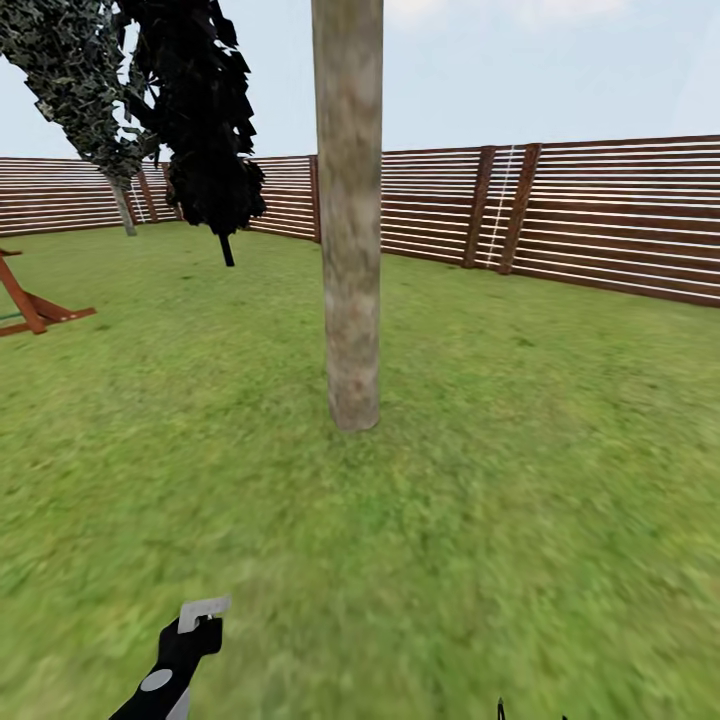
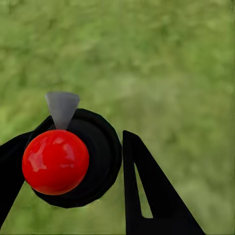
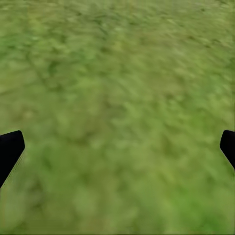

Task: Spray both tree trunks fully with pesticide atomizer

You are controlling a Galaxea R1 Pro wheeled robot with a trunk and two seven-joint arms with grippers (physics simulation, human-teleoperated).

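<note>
- Two trees stand at far left by the brown slat fence (image 1: 600,220): one with mottled green foliage and a thin pale trunk (image 1: 70,70), and just beside it a black-leaved tree (image 1: 205,120) on a thin black stem.
- Low at the left edge, part of a red-brown wooden frame (image 1: 35,305) rests on the grass lawn (image 1: 520,480).
- Near the bottom left, the left gripper (image 2: 73,161) holds the pesticide atomizer (image 1: 185,640), fingers closed around its black body, the pale grey trigger head up; the left wrist view shows a red ball (image 2: 55,161) against the bottle's round black body, with a grey nozzle above.
- At centre, the thick, pale grey-beige tree trunk (image 1: 350,220) rises straight from the lawn, well ahead of the atomizer.
- At right, the right gripper (image 3: 117,147) hangs over bare grass, fingers spread wide and empty.
</note>
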